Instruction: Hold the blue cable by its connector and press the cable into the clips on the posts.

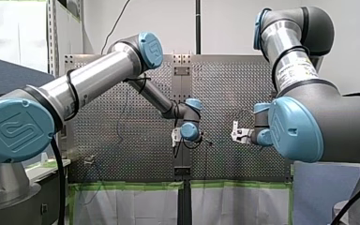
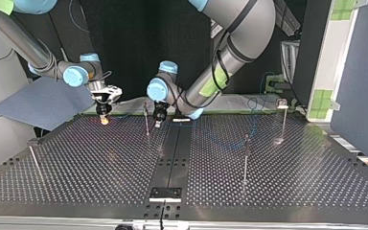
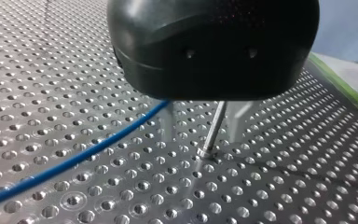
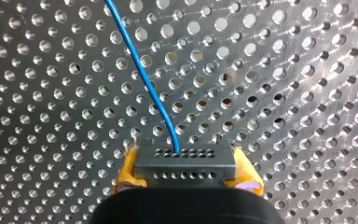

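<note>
The connector (image 4: 185, 164), a dark block with rows of small holes, is clamped between the yellow pads (image 4: 127, 170) of my right gripper (image 4: 185, 157), whose jaws are closed on its two ends. The blue cable (image 4: 142, 74) leaves the connector's middle and runs straight ahead of that gripper, curving slightly over the perforated table (image 4: 284, 93). In the left wrist view the same cable comes out from beside one metal finger and trails away across the table surface; whether it touches that finger I cannot tell. My left gripper (image 3: 201, 126) has its jaws apart with nothing held, and a thin post (image 3: 213, 128) shows in the gap between its fingers (image 3: 168, 122); whether the post stands between them or beyond them is unclear. In the top view my right gripper hangs low over the table in the upper left of the frame, and my left gripper is at the upper middle, just right of that post. The other posts (image 2: 246, 158) stand well apart: one right of centre, one at the upper right, one at the lower left.
</note>
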`<state>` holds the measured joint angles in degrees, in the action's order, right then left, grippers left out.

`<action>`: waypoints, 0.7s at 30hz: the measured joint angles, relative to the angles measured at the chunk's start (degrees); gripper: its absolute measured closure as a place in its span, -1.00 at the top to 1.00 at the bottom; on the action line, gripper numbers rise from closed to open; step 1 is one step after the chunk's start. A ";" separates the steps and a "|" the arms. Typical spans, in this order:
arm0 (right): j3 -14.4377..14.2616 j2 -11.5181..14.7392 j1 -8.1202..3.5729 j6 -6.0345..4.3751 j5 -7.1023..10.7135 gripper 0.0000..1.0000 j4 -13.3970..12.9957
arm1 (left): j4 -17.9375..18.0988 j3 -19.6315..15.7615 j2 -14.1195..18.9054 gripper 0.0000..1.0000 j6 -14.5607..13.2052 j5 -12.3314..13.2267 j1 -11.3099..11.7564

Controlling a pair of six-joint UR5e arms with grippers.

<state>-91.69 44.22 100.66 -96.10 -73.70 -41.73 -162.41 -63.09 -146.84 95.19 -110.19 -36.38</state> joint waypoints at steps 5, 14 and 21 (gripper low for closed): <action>0.03 0.00 -0.04 -0.33 0.02 -1.00 -0.16 | -2.11 0.00 0.01 0.96 -2.21 -2.21 -0.54; 0.03 -0.01 -0.06 -0.48 0.02 -1.00 0.02 | -6.64 -0.25 0.06 0.96 -3.03 -2.66 -1.71; -0.01 -0.04 -0.21 -0.35 0.03 -1.00 0.84 | -8.48 -2.73 1.59 0.96 -2.69 -1.73 -3.06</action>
<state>-91.70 44.18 100.45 -96.45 -73.66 -40.90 -170.88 -65.82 -145.25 92.50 -111.92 -39.44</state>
